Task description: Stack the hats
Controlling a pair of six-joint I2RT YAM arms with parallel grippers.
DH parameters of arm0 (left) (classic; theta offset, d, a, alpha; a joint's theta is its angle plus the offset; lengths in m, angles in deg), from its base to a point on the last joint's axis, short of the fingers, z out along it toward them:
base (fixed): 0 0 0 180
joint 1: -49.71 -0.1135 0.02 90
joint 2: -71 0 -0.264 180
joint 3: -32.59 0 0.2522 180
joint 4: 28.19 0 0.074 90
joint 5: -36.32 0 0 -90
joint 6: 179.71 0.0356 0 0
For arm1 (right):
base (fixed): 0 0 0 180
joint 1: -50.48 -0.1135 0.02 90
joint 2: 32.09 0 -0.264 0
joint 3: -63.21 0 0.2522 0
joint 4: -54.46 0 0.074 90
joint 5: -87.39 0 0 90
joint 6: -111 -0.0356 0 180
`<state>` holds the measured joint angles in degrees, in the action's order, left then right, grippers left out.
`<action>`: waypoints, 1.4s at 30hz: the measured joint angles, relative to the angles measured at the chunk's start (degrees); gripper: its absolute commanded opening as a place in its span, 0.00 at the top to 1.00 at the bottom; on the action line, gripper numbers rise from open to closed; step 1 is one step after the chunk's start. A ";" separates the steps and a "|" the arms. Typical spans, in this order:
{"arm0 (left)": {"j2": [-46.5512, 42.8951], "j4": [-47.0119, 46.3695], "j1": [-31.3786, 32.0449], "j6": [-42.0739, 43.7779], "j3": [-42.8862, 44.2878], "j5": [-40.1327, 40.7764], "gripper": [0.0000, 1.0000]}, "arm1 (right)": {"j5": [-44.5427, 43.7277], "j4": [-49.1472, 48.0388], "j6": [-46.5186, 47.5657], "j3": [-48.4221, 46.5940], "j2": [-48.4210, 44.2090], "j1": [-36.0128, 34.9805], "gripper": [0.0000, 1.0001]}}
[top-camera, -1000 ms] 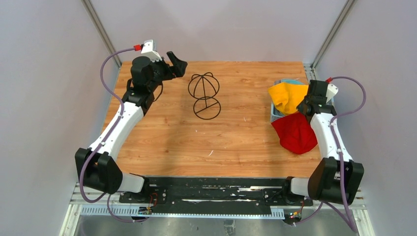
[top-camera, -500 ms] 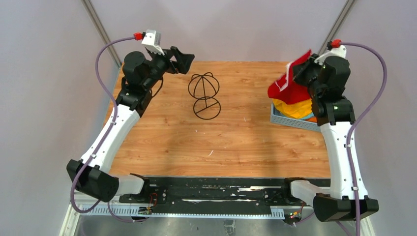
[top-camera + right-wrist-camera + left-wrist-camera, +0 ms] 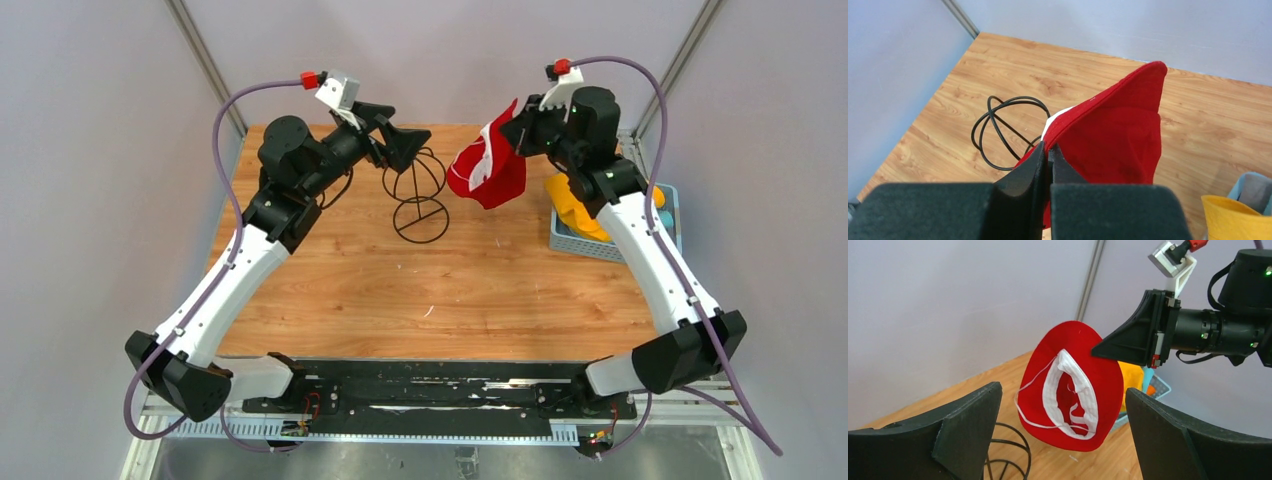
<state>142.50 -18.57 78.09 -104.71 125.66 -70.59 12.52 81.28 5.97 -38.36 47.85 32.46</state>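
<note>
Table (image 3: pixel 480 290) lies below both my claws. Basket (image 3: pixel 600 245) sits low on my right claw's (image 3: pixel 515 130) outer side, yellow hat (image 3: pixel 575 205) on top inside. Both arms are raised, facing each other over the wire stand (image 3: pixel 415 195). Right claw pinches the red hat (image 3: pixel 488 165) by its brim. The hat hangs near vertical, opening facing my spread left claw (image 3: pixel 405 140).

My fingers (image 3: pixel 1168 440) are matt black plastic, faintly grainy. The red hat (image 3: pixel 487 165) is soft matt cloth with a white fabric band inside. The yellow hat (image 3: pixel 578 212) is cloth too. The table (image 3: pixel 450 280) is smooth wood grain, the stand (image 3: pixel 415 195) thin black wire, and the basket (image 3: pixel 590 247) latticed plastic.
</note>
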 measured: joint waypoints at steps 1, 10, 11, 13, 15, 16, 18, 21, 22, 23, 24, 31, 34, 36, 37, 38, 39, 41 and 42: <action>0.00 0.04 0.09 0.09 -0.46 0.07 0.02 | 0.31 -0.28 0.42 0.00 0.48 -0.46 0.99; -0.76 2.95 0.15 2.56 -2.21 4.48 0.02 | -1.86 0.59 8.04 -5.62 3.50 -6.54 1.00; -1.16 3.63 0.17 2.89 -2.21 5.73 0.02 | -2.40 0.83 9.11 -6.34 3.80 -7.37 0.99; -2.08 4.72 0.22 3.43 -2.34 9.09 0.02 | -3.80 1.64 11.19 -7.98 4.79 -9.14 0.99; -3.74 5.49 0.26 3.72 -3.28 14.67 0.02 | -5.49 2.45 13.35 -9.92 6.36 -10.99 1.00; -4.98 6.05 0.26 3.89 -4.09 18.12 0.02 | -6.40 2.97 14.47 -11.08 7.39 -11.96 0.99; -7.21 7.10 0.24 4.20 -5.27 23.56 0.02 | -8.66 4.48 16.46 -13.84 9.90 -13.81 0.99; -10.73 7.91 0.24 5.27 -6.38 30.69 0.02 | -12.90 6.43 18.95 -17.27 13.68 -15.91 0.99; -11.58 7.93 0.24 5.51 -6.47 32.44 0.02 | -14.32 6.91 19.47 -17.51 14.38 -16.46 0.99; -12.39 8.04 0.24 5.86 -6.49 33.79 0.02 | -15.69 7.61 19.85 -17.51 14.69 -16.76 1.00; -13.11 8.07 0.24 6.16 -6.49 35.06 0.02 | -17.05 8.48 20.17 -17.44 14.84 -16.87 1.00; -13.97 8.68 0.24 7.13 -6.49 39.28 0.02 | -24.41 8.68 22.14 -16.15 11.74 -16.87 1.00; -13.07 9.51 0.24 7.13 -6.58 39.47 0.02 | -27.50 8.66 23.98 -15.85 9.57 -16.87 0.99; -12.61 9.97 0.24 7.13 -6.60 39.52 0.02 | -30.10 8.66 25.55 -15.85 8.46 -16.87 1.00; -12.46 10.23 0.24 7.15 -6.60 39.58 0.02 | -31.26 8.66 26.36 -15.85 8.13 -16.87 1.00; -12.33 10.47 0.24 7.15 -6.60 39.69 0.02 | -32.37 8.68 27.19 -15.85 7.87 -16.87 1.00; -12.31 10.62 0.24 7.21 -6.60 39.91 0.02 | -33.48 8.68 28.11 -15.85 7.74 -16.87 1.00; -12.31 10.91 0.24 7.63 -6.60 40.59 0.02 | -35.01 8.74 29.57 -15.85 7.76 -16.87 1.00; -12.35 11.04 0.24 7.91 -6.58 41.00 0.02 | -35.60 8.98 30.29 -15.85 7.82 -16.87 1.00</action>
<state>130.15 -7.53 78.34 -96.80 119.08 -29.58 -23.08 90.26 36.26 -54.21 55.67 15.59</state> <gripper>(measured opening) 0.982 0.012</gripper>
